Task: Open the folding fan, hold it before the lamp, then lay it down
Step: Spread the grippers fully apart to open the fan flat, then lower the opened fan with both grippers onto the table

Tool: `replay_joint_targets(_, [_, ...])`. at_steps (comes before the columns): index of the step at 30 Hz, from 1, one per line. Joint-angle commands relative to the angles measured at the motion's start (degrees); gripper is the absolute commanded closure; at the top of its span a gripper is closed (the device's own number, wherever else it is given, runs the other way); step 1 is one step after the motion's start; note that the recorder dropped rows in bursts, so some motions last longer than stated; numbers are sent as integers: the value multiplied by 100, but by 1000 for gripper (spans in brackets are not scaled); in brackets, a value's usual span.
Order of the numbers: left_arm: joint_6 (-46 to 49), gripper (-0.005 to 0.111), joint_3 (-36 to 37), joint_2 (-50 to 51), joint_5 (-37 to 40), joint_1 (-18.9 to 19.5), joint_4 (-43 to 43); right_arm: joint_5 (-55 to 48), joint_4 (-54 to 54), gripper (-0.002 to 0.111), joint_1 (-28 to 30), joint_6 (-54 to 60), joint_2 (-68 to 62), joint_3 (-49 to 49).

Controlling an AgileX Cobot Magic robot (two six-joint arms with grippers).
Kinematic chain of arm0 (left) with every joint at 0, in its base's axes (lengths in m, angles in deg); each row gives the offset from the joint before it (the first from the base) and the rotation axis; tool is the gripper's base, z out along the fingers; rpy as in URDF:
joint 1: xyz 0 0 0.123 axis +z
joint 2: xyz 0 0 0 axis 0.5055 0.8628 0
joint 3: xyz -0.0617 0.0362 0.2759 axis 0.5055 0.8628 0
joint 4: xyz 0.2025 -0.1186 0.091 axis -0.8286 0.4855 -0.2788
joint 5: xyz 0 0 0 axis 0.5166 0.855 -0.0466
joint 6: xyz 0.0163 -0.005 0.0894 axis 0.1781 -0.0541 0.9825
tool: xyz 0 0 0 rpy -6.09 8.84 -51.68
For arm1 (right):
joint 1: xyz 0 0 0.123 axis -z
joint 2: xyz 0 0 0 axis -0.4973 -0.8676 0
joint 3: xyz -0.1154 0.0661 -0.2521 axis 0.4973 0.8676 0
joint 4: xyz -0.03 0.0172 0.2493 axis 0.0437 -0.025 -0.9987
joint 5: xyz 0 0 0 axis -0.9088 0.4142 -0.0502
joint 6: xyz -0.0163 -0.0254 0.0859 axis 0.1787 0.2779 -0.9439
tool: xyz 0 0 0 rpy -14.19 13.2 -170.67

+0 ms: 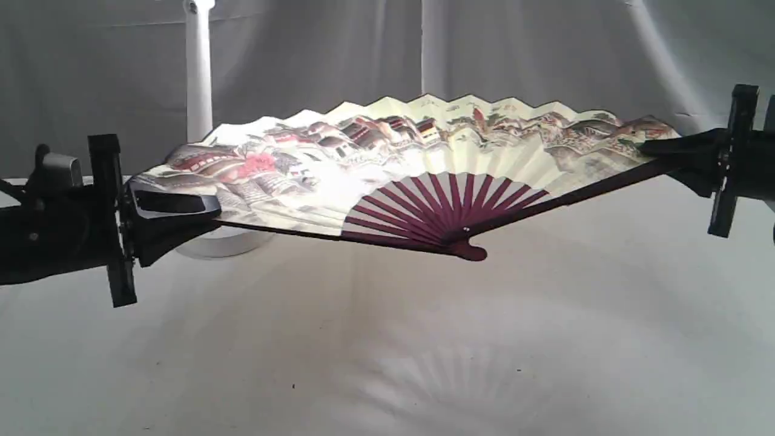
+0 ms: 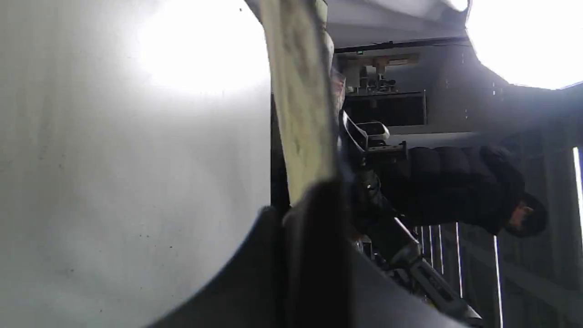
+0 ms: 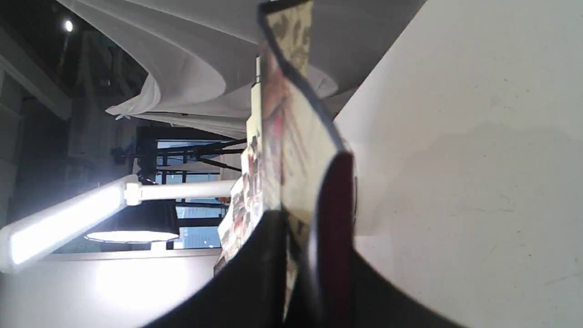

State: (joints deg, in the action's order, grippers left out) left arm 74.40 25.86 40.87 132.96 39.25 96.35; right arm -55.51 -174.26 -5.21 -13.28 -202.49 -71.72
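Outside, the folding fan (image 1: pixel 424 151) hangs spread above the bench (image 1: pixel 387 363) before the lamp (image 1: pixel 198 79); the left wrist view shows the left pincer (image 2: pixel 298 200) clamped on one guard rib, the right wrist view the right pincer (image 3: pixel 303 191) likewise, leaving, it seems, only the laying down.

We are seeing the fan (image 1: pixel 424 151) spreading wide across the middle, hanging above the table (image 1: pixel 387 375) and blocking any straight way from near to far at its height. The left gripper (image 1: pixel 203 209) and right gripper (image 1: pixel 652 148) are clamping its two ends, taking up both sides. Under the fan a gap is lying open down to the table, and the near stretch is offering room to pass. At far left the lamp (image 1: pixel 198 79) is standing just behind the leaf, its base (image 1: pixel 227 245) crowding the space below the fan's left end. The backdrop (image 1: pixel 545 48) is closing off the far side.
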Motion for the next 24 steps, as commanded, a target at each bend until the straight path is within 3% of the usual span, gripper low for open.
replay_joint_targets(1, [93, 107, 41, -144, 40, 183, 82, 490, -123, 108, 281, 487, 26, -17])
replay_joint_targets(14, [-813, 107, 2, -966, 40, 183, 82, 490, -209, 108, 211, -591, 1173, -17])
replay_joint_targets(24, [-1110, 107, -62, -1526, 40, 183, 82, 490, -78, 108, 211, -594, 1261, -17])
